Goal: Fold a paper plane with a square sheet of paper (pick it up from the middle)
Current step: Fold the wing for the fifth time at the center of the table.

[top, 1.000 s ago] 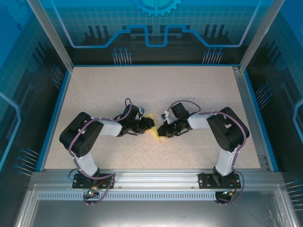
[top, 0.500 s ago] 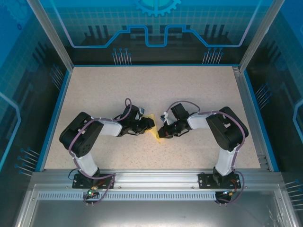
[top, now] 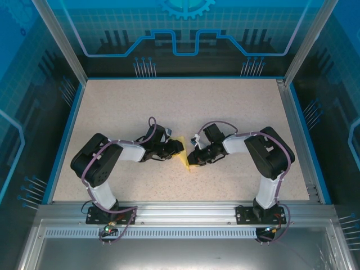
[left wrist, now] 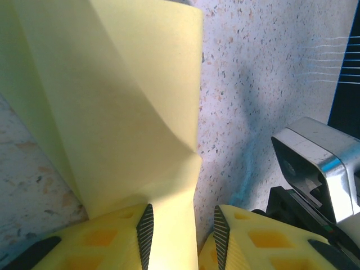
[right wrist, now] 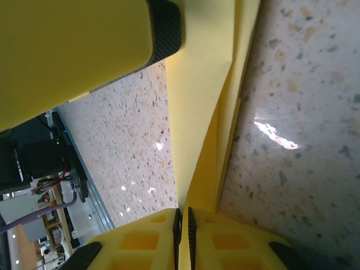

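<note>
Pale-yellow sheet of thin paper (top: 185, 162) sits at mid-table on the speckled beige table (top: 169, 107), caught between my 2 pincers in the overhead view. My left pincer (top: 179, 148) reaches in from the left and my right pincer (top: 193, 157) from the right, their tips close together. What shows of the sheet is a narrow, already folded strip. Its long axis slants from the far side toward the near edge, and the near end looks the more pointed, though it is small here.

From my left wrist, the sheet (left wrist: 124, 112) stretches away from my left pincer (left wrist: 181, 228) along my line of reach, with 1 slanting crease across it and a curl at the far end. My fingers (left wrist: 145, 225) stand apart with the strip running between them, so I judge this pincer open, not pinching.

From my right wrist, my right pincer (right wrist: 182, 222) is closed to a slit on a folded edge of the sheet (right wrist: 197, 101), and at least 2 layers fan away from the tips. 1 black-padded yellow finger (right wrist: 84, 45) of my left pincer hangs just beside the paper.

I expect the sheet to be feather-light, limp and slippery between its own layers, and any stray crease will stay. The stiffest hold should be on the folded edge near the centre line, taken gently, since pulling from both sides could tear it.
</note>
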Tool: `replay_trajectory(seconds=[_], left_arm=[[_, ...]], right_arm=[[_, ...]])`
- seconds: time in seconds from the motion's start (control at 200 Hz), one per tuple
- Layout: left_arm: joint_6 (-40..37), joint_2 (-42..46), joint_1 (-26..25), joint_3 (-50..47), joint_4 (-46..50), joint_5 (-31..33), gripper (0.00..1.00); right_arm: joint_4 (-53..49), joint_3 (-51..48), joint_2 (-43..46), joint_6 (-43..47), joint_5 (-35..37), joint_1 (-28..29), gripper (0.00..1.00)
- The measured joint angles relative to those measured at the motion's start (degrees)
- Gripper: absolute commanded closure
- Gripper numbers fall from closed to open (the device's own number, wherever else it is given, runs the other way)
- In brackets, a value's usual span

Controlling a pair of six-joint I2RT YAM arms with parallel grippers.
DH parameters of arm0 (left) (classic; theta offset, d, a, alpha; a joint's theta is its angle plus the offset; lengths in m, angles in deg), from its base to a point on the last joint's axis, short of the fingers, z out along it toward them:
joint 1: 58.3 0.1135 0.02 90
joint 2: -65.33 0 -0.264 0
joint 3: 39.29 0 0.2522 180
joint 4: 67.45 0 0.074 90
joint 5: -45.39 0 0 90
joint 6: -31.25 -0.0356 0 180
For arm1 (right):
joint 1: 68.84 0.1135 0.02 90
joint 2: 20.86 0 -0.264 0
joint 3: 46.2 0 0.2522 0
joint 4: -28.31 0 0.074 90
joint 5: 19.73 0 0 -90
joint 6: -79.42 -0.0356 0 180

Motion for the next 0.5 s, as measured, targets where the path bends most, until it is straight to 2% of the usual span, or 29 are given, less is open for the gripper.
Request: replay_trajectory(seconds=[0.38,0.5], left_arm=[[0.00,0.00,0.00,0.07,0.20,0.00,0.63],[0.02,0.00,0.00,0.07,0.24,0.00,0.63]], right_arm=[[0.68,-1.51,0.28,-1.57,-0.72,0.11,0.95],[0.39,-1.51,0.28,-0.61,-0.79,0.22,0.94]])
